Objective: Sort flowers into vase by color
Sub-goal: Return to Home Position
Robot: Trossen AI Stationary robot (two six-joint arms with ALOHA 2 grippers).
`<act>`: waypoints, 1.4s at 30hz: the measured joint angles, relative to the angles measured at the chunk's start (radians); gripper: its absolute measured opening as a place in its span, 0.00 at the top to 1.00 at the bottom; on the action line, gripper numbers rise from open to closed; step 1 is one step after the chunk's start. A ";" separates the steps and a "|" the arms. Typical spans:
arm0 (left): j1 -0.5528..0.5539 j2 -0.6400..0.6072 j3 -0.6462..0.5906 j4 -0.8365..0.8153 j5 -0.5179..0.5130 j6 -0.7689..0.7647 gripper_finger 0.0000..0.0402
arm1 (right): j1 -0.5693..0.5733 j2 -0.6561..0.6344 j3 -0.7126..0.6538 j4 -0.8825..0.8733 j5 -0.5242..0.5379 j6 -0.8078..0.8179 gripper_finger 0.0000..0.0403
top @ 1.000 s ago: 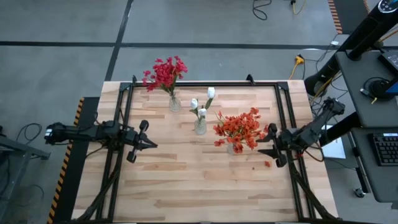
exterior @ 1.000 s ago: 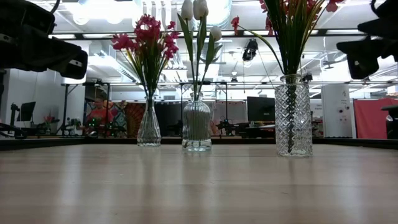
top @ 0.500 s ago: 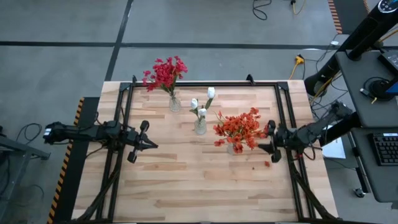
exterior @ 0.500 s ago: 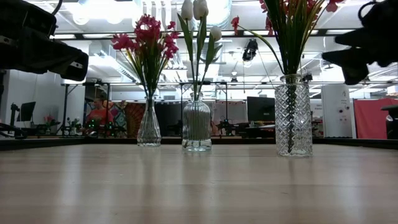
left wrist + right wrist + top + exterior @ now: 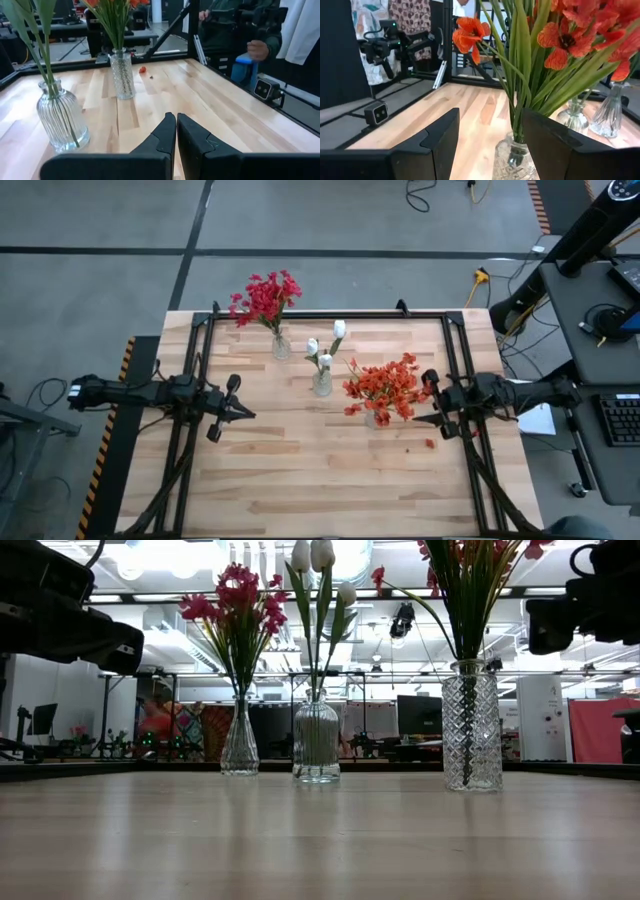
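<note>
Surface (image 5: 300, 480) of pale wooden planks, bare along its near edge. Positions below are given from the middle vase (image 5: 321, 383), a ribbed glass bottle near the centre.

Nearer than the middle vase and well to its left, the left hand (image 5: 245, 414) hovers above the surface. Its two fingers are pressed together and hold nothing. Nearer than the middle vase and to its right, the right hand (image 5: 425, 408) hangs just beside the orange-red flowers (image 5: 385, 385). Its fingers are half open and empty, and its wrist camera looks between them at the green stalks. A small orange petal (image 5: 430, 443) lies loose on the surface, nearer again and further right.

The orange-red flowers stand in a cut-glass vase (image 5: 372, 418), just right of the middle vase and slightly nearer. The middle vase itself holds the white buds (image 5: 325, 345). Behind it and to its left, the far vase (image 5: 281, 345) holds the crimson-red flowers (image 5: 265, 295). A workshop room lies beyond.

Each colour sits in its own vase and no stem lies loose, so the sorting appears finished. The step in hand looks like parking the arms. The next move likely calls for drawing the right hand outward, away from the middle vase, without brushing the orange-red flowers or tipping their vase.
</note>
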 joint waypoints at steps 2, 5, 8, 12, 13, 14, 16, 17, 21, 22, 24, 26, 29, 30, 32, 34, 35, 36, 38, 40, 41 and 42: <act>0.000 0.006 0.000 0.008 -0.001 0.000 1.00 | 0.007 0.000 0.000 0.001 0.004 -0.014 0.49; 0.000 0.010 0.000 0.000 -0.002 0.000 1.00 | 0.007 0.014 0.001 0.001 0.005 -0.016 0.49; 0.000 0.013 0.000 0.000 -0.003 0.000 1.00 | 0.007 0.022 0.002 0.002 0.005 -0.016 0.49; 0.001 0.012 0.000 0.001 -0.003 0.000 1.00 | 0.007 0.030 0.002 0.002 0.005 -0.015 0.49; 0.001 0.012 0.000 0.001 -0.004 0.000 1.00 | 0.007 0.032 0.002 0.002 0.005 -0.015 0.49; 0.001 0.013 0.000 0.002 -0.005 0.000 1.00 | 0.007 0.033 0.002 0.002 0.005 -0.015 0.49; 0.001 0.014 0.000 0.001 -0.005 0.000 1.00 | 0.007 0.034 0.002 0.002 0.005 -0.014 0.49; 0.001 0.014 0.000 0.001 -0.005 0.000 1.00 | 0.007 0.035 0.002 0.002 0.005 -0.014 0.49; 0.001 0.014 0.000 0.001 -0.005 0.000 1.00 | 0.007 0.035 0.002 0.002 0.005 -0.014 0.49; 0.001 0.014 0.000 0.002 -0.005 0.000 1.00 | 0.007 0.034 0.002 0.002 0.005 -0.014 0.49; 0.001 0.014 0.000 0.001 -0.005 0.000 1.00 | 0.007 0.034 0.002 0.002 0.005 -0.014 0.49; 0.001 0.014 0.000 0.002 -0.005 0.000 1.00 | 0.007 0.035 0.002 0.002 0.005 -0.014 0.49; 0.001 0.014 0.000 0.001 -0.005 0.000 1.00 | 0.007 0.035 0.002 0.003 0.005 -0.014 0.49; 0.001 0.014 0.000 0.002 -0.005 0.000 1.00 | 0.007 0.035 0.002 0.003 0.005 -0.014 0.49; 0.001 0.014 0.000 0.001 -0.005 0.000 1.00 | 0.007 0.035 0.002 0.003 0.005 -0.014 0.49; 0.001 0.014 0.000 0.002 -0.005 0.000 1.00 | 0.007 0.035 0.002 0.003 0.005 -0.014 0.49; 0.001 0.014 0.000 0.002 -0.005 0.000 1.00 | 0.007 0.035 0.002 0.003 0.005 -0.014 0.49; 0.001 0.014 0.000 0.001 -0.005 0.000 1.00 | 0.007 0.035 0.002 0.003 0.005 -0.014 0.49; 0.001 0.014 0.000 0.002 -0.005 0.000 1.00 | 0.007 0.035 0.002 0.003 0.005 -0.014 0.49; 0.001 0.014 0.000 0.001 -0.005 0.000 1.00 | 0.007 0.035 0.002 0.003 0.005 -0.014 0.49; 0.001 0.014 0.000 0.002 -0.005 0.000 1.00 | 0.007 0.035 0.002 0.003 0.005 -0.014 0.49; 0.001 0.014 0.000 0.002 -0.005 0.000 1.00 | 0.007 0.035 0.002 0.003 0.005 -0.014 0.49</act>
